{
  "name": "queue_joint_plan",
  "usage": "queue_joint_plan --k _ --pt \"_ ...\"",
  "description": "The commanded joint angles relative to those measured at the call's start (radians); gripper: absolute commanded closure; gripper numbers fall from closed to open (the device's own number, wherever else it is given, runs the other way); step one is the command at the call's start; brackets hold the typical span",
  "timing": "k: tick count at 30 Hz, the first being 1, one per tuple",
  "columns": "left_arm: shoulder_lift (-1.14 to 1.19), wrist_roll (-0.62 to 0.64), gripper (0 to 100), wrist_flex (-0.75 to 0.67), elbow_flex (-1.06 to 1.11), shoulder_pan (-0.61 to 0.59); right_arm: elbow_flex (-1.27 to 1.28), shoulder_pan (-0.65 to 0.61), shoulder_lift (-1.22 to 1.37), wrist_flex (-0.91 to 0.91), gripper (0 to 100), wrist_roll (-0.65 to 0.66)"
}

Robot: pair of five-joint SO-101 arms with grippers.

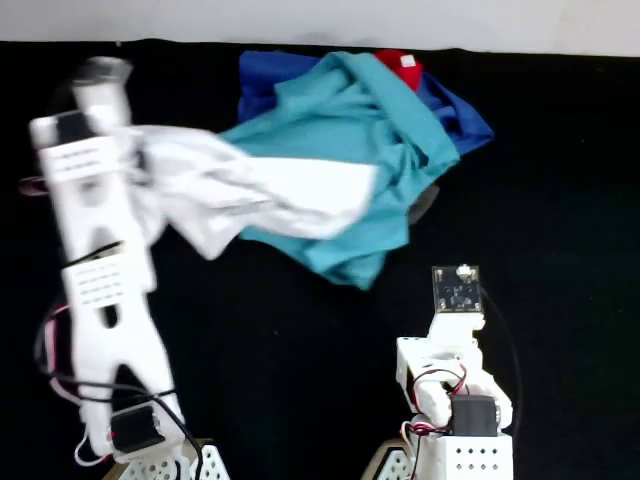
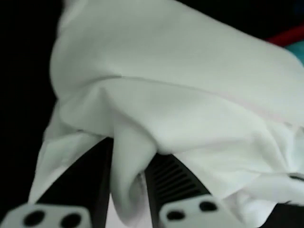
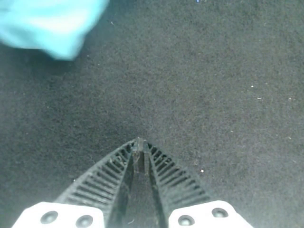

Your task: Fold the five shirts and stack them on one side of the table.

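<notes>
Underneath, black table (image 1: 290, 370); pale strip (image 1: 520, 22) behind

Free table (image 1: 300, 400) nearside, shirt heap (image 1: 370, 150) beyond.

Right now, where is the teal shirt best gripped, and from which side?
Probably take the teal shirt at its loose fold nearest the right gripper, coming from that arm's side: this fold lies on bare table, while the white shirt, held by the left gripper, covers the other side.

Bright, even light nearly washes out the white shirt (image 1: 290, 190), while the black table (image 1: 300, 380) swallows shadows
</notes>
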Motion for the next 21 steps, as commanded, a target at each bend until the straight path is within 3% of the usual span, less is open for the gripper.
queue_joint_plan --k 1,9,16,21 --pt "-0.188 -0.008 99 0.006 -0.016 -0.18 0.122 -0.005 -0.004 0.004 99.1 -0.008" --pt "-0.377 -0.006 99 0.006 -0.016 -0.349 0.122 -0.005 -0.004 0.004 99.1 -0.008" --pt "-0.467 -0.005 99 0.023 -0.016 -0.354 0.122 -0.005 -0.004 0.004 99.1 -0.008" --pt "-0.469 0.0 82 0.028 -0.015 -0.308 0.122 -0.005 -0.004 0.004 99.1 -0.008"
